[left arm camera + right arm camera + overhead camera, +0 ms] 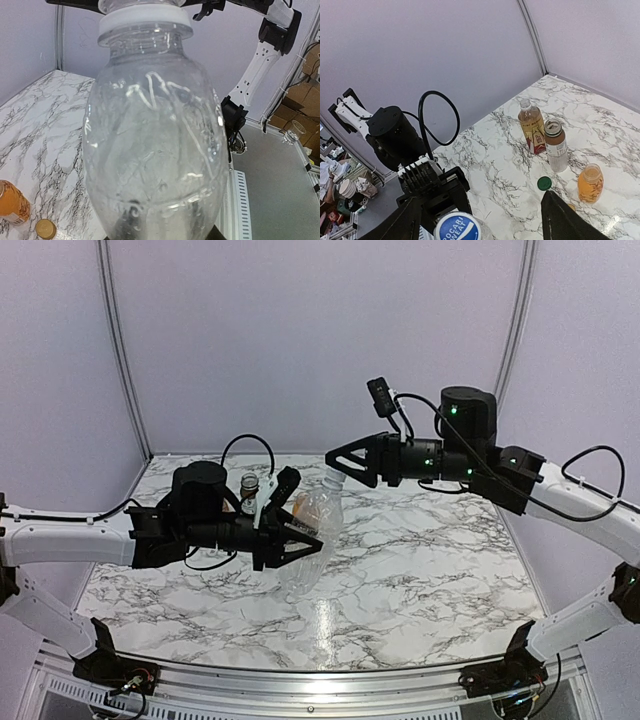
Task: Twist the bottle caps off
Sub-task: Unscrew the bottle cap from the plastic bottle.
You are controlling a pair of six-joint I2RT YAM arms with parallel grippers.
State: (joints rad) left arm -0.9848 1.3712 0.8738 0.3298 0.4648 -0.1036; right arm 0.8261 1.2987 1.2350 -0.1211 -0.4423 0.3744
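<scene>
While the left gripper (312,540) clamps the tall clear bottle (155,140) above the marble table (420,570), the right gripper (338,468) has its jaws wide around the white-and-blue cap (457,227).

The tall clear plastic bottle (155,150) fills the left wrist view, hiding the fingers of the left tool (303,538); its base runs off the bottom edge. The white-and-blue round cap (457,227) is cropped in the right wrist view.
</scene>
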